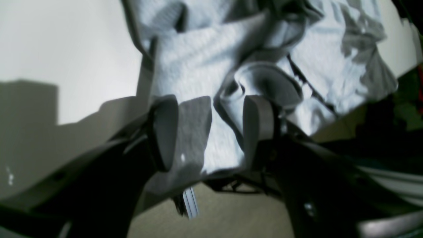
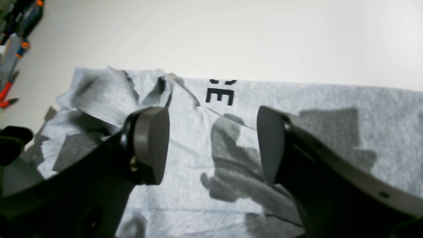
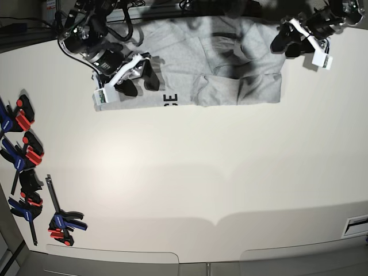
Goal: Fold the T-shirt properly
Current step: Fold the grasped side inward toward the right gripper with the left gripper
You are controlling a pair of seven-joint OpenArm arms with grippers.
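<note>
No container shows in any view. The T-shirt [image 3: 230,63] lies partly folded and rumpled at the far edge of the white table [image 3: 190,172], between the two arms, with black lettering [image 3: 171,99] at its near left edge. The wide near part of the table is bare. Clamps [image 3: 26,172] lie in a row along the near left edge, well apart from the cloth.

The right gripper [image 2: 213,145] hangs over the shirt's left end, its jaws spread wide with nothing between them; the lettering [image 2: 220,92] lies beyond its pads. The left gripper [image 1: 210,132] hangs raised over the shirt's far right corner, jaws parted and released. Bunched grey cloth [image 1: 231,82] lies between and just beyond its pads [image 1: 163,132], and no grip is visible.
</note>
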